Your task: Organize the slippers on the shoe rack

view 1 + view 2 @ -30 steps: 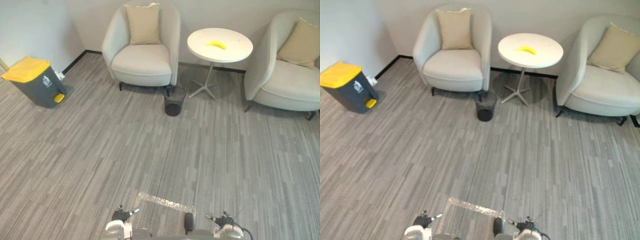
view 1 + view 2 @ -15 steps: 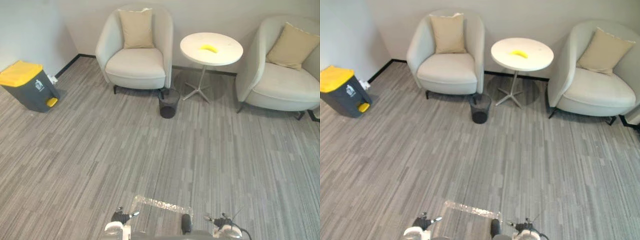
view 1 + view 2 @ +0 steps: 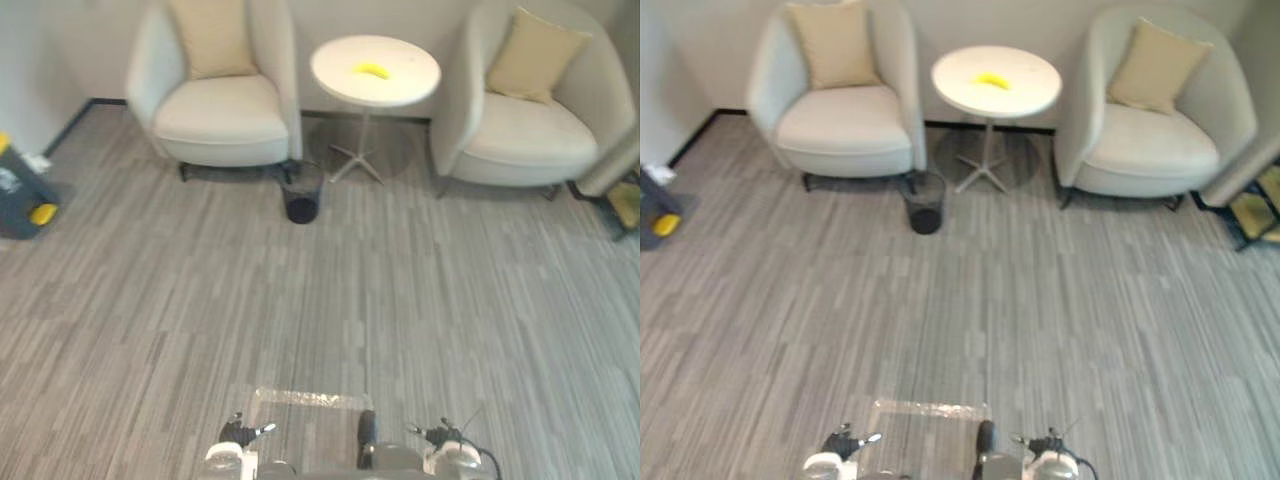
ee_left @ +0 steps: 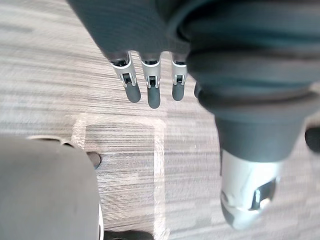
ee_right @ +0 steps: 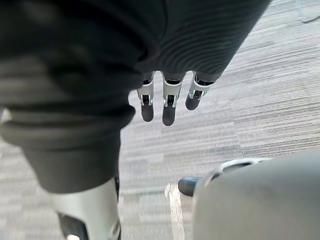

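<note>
Shoe rack [image 3: 1258,208], apparently, far right beside armchair [image 3: 1160,130], well out of reach.
Left robot hand [image 4: 152,92] and right robot hand [image 5: 168,107] hang slack, fingers straight, empty: nothing near to grasp.

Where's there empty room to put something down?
The wide carpet in front of the left armchair and right armchair is bare. The round table holds just one yellow thing. It's crowded where the small black bin sits by the left armchair and table foot.

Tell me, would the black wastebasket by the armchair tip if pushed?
Probably light: the wastebasket looks see-through, like thin mesh. Standing upright and narrow, it may tip from a high push, then roll on its round wall.
</note>
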You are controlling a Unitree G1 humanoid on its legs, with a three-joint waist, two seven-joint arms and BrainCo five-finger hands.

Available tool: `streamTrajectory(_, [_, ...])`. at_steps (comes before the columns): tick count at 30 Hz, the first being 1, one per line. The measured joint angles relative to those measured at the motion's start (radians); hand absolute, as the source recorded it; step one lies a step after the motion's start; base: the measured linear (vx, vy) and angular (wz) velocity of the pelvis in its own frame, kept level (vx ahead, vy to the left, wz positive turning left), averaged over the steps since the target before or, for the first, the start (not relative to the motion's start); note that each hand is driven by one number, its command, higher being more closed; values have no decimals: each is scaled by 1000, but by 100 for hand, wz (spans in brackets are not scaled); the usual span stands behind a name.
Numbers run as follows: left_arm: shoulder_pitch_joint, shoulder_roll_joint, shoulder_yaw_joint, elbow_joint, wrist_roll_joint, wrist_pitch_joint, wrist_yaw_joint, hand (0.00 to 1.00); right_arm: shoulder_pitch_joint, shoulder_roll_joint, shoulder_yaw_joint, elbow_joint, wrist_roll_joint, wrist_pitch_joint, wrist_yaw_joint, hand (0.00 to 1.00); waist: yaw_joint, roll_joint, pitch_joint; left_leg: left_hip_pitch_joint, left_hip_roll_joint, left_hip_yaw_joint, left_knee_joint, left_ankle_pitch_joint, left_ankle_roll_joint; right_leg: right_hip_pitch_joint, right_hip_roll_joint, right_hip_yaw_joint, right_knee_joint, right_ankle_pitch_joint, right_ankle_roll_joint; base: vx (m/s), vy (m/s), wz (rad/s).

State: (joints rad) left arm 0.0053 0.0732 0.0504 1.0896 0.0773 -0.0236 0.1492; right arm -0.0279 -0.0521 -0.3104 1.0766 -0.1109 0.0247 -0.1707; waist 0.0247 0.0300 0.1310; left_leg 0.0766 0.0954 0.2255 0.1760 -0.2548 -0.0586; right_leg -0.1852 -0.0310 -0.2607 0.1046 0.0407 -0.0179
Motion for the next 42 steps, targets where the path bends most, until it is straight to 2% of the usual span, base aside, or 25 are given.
streamTrajectory(3, [-5, -19, -3, -1, 0, -2, 0, 0, 7, -7, 0, -1, 1, -5, -1, 0, -1, 4, 5, -9, 12, -46, 56, 6, -10, 38, 14, -4, -34, -2, -2, 85, -80, 3])
streamTrajectory(4, [-4, -19, 3, -6, 0, -1, -1, 0, 11, -6, 1, -1, 2, -7, -2, 0, 1, 2, 8, -33, 20, -46, 129, 6, -11, 55, 16, -5, -45, -10, -7, 72, -92, 8])
streamTrajectory(5, [-4, -22, 20, -28, -1, -1, -1, 0, 11, -5, 1, -6, 4, -7, -4, 0, 3, 1, 25, -91, 43, -44, 292, 8, -14, 83, 17, -1, -52, -28, -10, 68, -64, 6])
streamTrajectory(6, [-3, -36, 59, -61, -3, -2, 0, 0, 19, -3, 2, -30, 4, -6, -6, 0, 11, 10, 43, -170, 79, -41, 499, 34, -52, 115, 25, 12, -52, -43, -17, 55, -17, -1])
streamTrajectory(7, [-2, -41, 72, -67, -5, -3, 0, 0, 27, 6, 5, -42, 5, -6, -6, 0, 20, 6, 51, -204, 92, -43, 559, 24, -55, 122, 28, 23, -53, -50, -26, 47, 51, -32])
streamTrajectory(8, [0, -55, 92, -88, -6, -10, 1, 0, 28, 13, 6, -59, 6, -6, -8, 0, 41, 9, 57, -255, 106, -45, 618, -31, -13, 138, 32, 45, -41, -69, -30, 77, 44, -35])
streamTrajectory(9, [1, -55, 92, -96, -5, -10, 1, 0, 29, 15, 4, -66, 6, -6, -8, 0, 40, 9, 58, -270, 105, -42, 610, -46, -4, 144, 30, 48, -42, -71, -31, 102, 48, -44])
streamTrajectory(11, [12, -57, 88, -117, -3, -12, 1, 0, 36, 29, 1, -82, 25, -6, -8, 0, 40, 9, 58, -315, 83, -51, 469, -59, 2, 156, 29, 71, -61, -76, -23, 75, 63, -45])
streamTrajectory(12, [14, -58, 88, -124, -4, -13, 1, 0, 40, 33, -3, -82, 32, -7, -8, 0, 39, 11, 55, -313, 66, -83, 299, -36, -7, 155, 31, 77, -73, -80, -13, 79, 138, -68])
streamTrajectory(14, [14, -60, 88, -122, -5, -13, 0, 0, 44, 33, -6, -82, 32, -7, -8, 0, 41, 20, 48, -297, 61, -98, 215, 25, -6, 158, 37, 86, -85, -74, 2, 155, 154, -69])
streamTrajectory(15, [17, -53, 88, -116, -1, -6, 1, 0, 66, 44, -11, -86, 31, -4, -8, 0, 41, -6, 29, -275, 45, -64, 177, 48, 0, 180, 13, 78, -107, -56, 35, 242, 146, -55])
streamTrajectory(17, [17, -48, 88, -116, -1, -4, 2, 0, 77, 48, -28, -88, 34, -5, -9, 0, 39, -17, 21, -256, 38, -43, 169, 51, 7, 175, -2, 80, -93, -55, 48, 289, 156, -31])
streamTrajectory(18, [12, -45, 80, -105, -3, -1, 2, 0, 83, 53, -32, -81, 32, -5, -10, 0, 33, -34, 5, -223, 6, -28, 116, 65, 18, 172, -32, 78, -74, -75, 69, 277, 114, -3])
streamTrajectory(21, [5, -39, 37, -98, -4, -2, 2, 0, 80, 52, -32, -74, 30, 3, -5, 0, 35, -33, -7, -180, -40, -31, 42, 82, 26, 176, -62, 64, -79, -94, 88, 243, 69, 12])
streamTrajectory(23, [5, -40, 27, -84, -4, -1, 3, 0, 73, 42, -32, -56, 29, 4, -5, 0, 35, -23, -16, -168, -60, -46, 30, 82, 27, 207, -74, 50, -110, -96, 92, 254, 43, 14])
streamTrajectory(29, [19, -17, 14, -48, -5, 2, 4, 0, 70, 39, -31, -29, 21, 5, -5, 0, 36, -22, -48, -112, -77, -76, 55, 82, 27, 282, -89, 45, -135, -93, 89, 203, -22, -5])
streamTrajectory(30, [16, -16, 10, -44, -5, 1, 4, 0, 69, 40, -31, -29, 20, 5, -5, 0, 39, -26, -46, -124, -84, -78, 98, 82, 27, 292, -100, 46, -132, -91, 87, 266, 53, 5])
streamTrajectory(31, [10, -4, 9, -40, -4, -4, 4, 0, 50, 48, -33, -20, 0, 8, -6, 0, 42, -61, -36, -191, -134, -125, 142, 49, 56, 311, -155, 52, -123, -91, 86, 189, 68, 11])
streamTrajectory(32, [17, -8, 1, -43, -4, -7, 6, 0, 49, 31, -37, -13, -5, 9, -7, 0, 36, -45, -50, -154, -146, -173, -89, 131, 50, 311, -153, 40, -112, -90, 86, 189, 84, 15])
streamTrajectory(33, [18, -12, -3, -46, -4, -8, 6, 0, 54, 20, -38, -12, -5, 8, -7, 0, 30, -26, -52, -149, -134, -185, -141, 211, 38, 310, -136, 29, -105, -92, 88, 69, 78, 3])
streamTrajectory(34, [20, -18, -11, -46, -4, -7, 5, 0, 53, 0, -39, -2, -6, 7, -6, 0, 34, -1, -51, -142, -113, -195, -150, 264, 32, 312, -126, 19, -82, -119, 121, 108, 70, 8])
streamTrajectory(35, [24, -5, -10, -48, -5, -8, 5, 0, 44, 17, -38, -1, -6, 6, -5, 0, 38, -22, -55, -146, -130, -196, -134, 263, 32, 315, -147, -2, -67, -133, 131, 93, 51, 5])
streamTrajectory(37, [24, 14, -11, -57, -13, -7, 4, 0, 30, 41, -40, 0, -6, 5, -4, 0, 40, -43, -46, -145, -130, -203, -131, 263, 32, 318, -145, -6, -63, -133, 130, 63, -26, 14])
streamTrajectory(40, [21, 18, -10, -59, -21, -8, 4, 0, 26, 50, -40, 0, -6, 5, -5, 0, 41, -59, -39, -138, -124, -209, -121, 262, 33, 330, -138, -7, -59, -133, 131, 3, -53, 8])
streamTrajectory(42, [22, 18, -11, -57, -21, -7, 4, 0, 26, 45, -40, 0, -6, 4, -5, 0, 41, -58, -38, -133, -123, -208, -121, 262, 32, 334, -137, -7, -60, -140, 128, -55, -68, -10])
